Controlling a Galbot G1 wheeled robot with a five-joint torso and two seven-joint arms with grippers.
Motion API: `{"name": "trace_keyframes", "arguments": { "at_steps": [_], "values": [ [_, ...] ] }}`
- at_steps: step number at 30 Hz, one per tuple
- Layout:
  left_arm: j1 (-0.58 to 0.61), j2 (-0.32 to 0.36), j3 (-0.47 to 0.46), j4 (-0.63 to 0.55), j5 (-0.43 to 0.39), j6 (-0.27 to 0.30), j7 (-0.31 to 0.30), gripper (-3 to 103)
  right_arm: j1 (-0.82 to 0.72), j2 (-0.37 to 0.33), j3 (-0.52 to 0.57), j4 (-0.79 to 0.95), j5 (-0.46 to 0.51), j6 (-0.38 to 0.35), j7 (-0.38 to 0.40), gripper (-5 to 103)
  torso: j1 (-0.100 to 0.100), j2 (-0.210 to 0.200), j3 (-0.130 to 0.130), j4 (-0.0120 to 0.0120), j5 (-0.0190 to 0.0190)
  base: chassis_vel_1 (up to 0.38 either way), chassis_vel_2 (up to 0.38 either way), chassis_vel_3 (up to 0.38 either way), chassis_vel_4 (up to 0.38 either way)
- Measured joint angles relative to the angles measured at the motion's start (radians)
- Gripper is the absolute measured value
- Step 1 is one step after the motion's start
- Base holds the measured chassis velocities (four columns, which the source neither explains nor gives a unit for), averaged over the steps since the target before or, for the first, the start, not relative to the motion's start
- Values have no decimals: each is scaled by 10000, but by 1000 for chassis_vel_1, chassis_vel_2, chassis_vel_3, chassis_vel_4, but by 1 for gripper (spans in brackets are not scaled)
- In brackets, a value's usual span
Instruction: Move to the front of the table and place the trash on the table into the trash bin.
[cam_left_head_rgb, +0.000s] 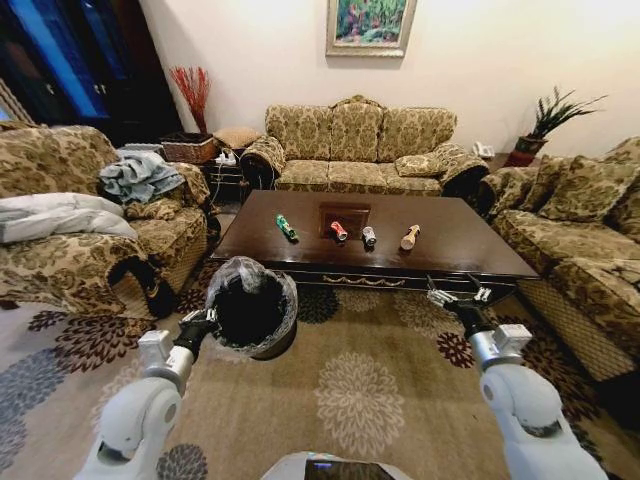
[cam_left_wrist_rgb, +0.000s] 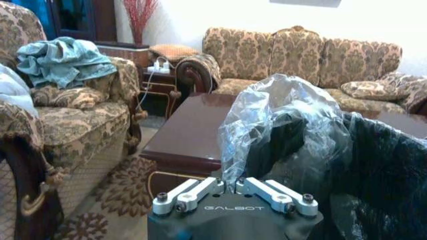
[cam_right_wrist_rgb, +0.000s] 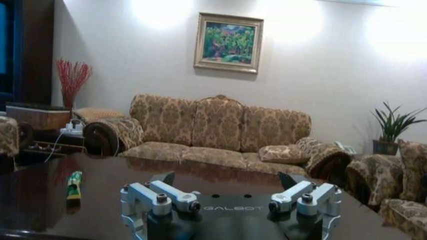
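Left arm: extended forward and low on the robot's left. The left end effector (cam_left_head_rgb: 205, 322) has its fingers pressed together on the rim and clear liner of the trash bin (cam_left_head_rgb: 252, 308), holding the bin tilted with its mouth toward the robot, in front of the tabletop's near-left corner. In the left wrist view the crinkled liner rises directly ahead of the left end effector (cam_left_wrist_rgb: 235, 186).

Right arm: extended forward on the robot's right, forearm angled up toward the tabletop's near edge. The right end effector (cam_left_head_rgb: 459, 297) has its fingers spread and holds nothing; it sits just short of the near edge toward the near-right corner. In the right wrist view the right end effector (cam_right_wrist_rgb: 227, 186) shows both fingers wide apart.

The tabletop (cam_left_head_rgb: 290, 258) is dark and glossy. Across its middle lie four items in a row, left to right: green bottle (cam_left_head_rgb: 287, 228), red can (cam_left_head_rgb: 339, 231), silver-grey can (cam_left_head_rgb: 369, 236), tan bottle-shaped piece (cam_left_head_rgb: 409, 237). The red can lies on a dark square inlay (cam_left_head_rgb: 345, 212). All four are apart from each other and from both end effectors
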Motion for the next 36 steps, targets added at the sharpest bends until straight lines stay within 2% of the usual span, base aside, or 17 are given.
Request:
{"name": "trace_keyframes", "arguments": {
  "at_steps": [8,18,36],
  "values": [
    [107,-189,86,-239,25,-9,50,3,-164,-224,142,-206,181,153,-17,100,155,378,217,0,2,0,0,0,0],
    [252,-273,31,-258,173,-430,424,3,-392,-182,120,-82,-97,214,-102,100,350,827,474,0,1,0,0,0,0],
    [360,-340,216,-411,527,-501,406,3,-304,-289,83,-200,-174,145,-153,100,336,796,457,-1,1,-31,29,22,-33]
  ]
}}
